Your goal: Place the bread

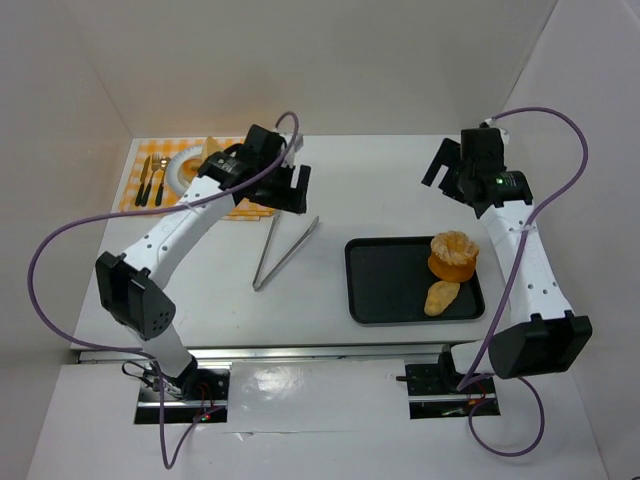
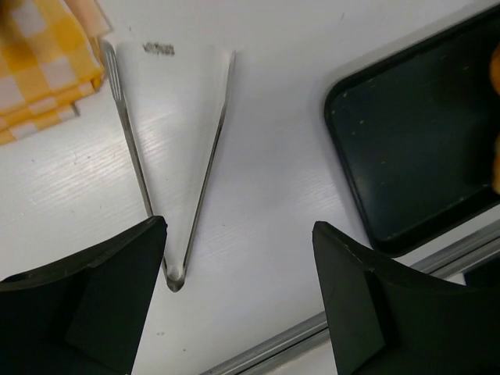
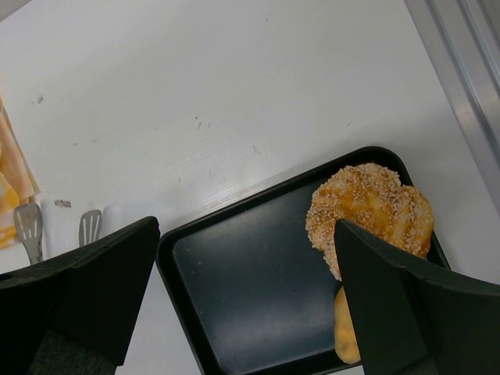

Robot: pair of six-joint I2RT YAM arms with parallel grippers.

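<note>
On a white table (image 1: 380, 170) walled in white, a sesame bun (image 1: 453, 255) and a small roll (image 1: 441, 297) lie at the right end of a black tray (image 1: 385, 285). Tongs (image 1: 282, 255) lie on bare tabletop between the tray and a checked cloth (image 1: 135, 190). Over the tongs' far end hovers the left gripper (image 1: 290, 187), with the right gripper (image 1: 447, 172) beyond the tray. Both are spread wide and empty.

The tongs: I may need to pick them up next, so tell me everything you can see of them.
The tongs are thin, shiny metal: two slim arms joined in a narrow bend at the near end, spread in a V. Their far tips are flat and slotted. They lie flat on the white table, between the yellow checked cloth and the black tray, clear of the tray. One tip lies close by the cloth; contact is unclear. Nothing grips them.
</note>
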